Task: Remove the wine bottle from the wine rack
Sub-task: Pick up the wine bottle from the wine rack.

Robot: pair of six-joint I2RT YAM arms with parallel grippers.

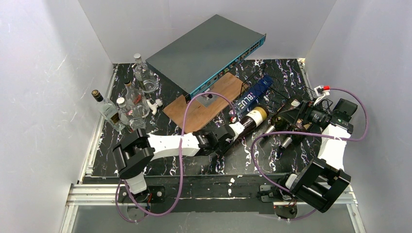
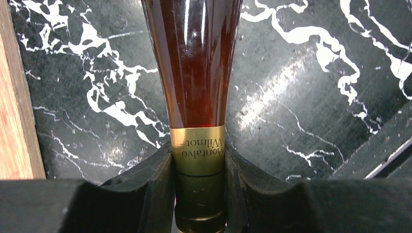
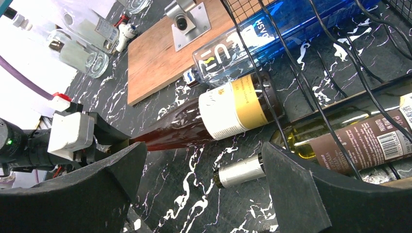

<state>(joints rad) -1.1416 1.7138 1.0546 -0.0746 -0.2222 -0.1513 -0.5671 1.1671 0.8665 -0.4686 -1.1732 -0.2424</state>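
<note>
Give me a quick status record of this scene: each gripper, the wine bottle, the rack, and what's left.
left gripper: shut on the wine bottle neck
right gripper: open, holding nothing, beside the green bottle cap end
wine bottle: lying down, base end under a rack wire
wine rack: also holds blue bottle and green bottle
task: bottle not yet off rack

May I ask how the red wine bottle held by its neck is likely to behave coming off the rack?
The wine bottle shows liquid right up its neck, so it is probably heavy. The left gripper has its jaws on the neck alone, so the body may droop. Smooth and round, it would likely roll if released.
</note>
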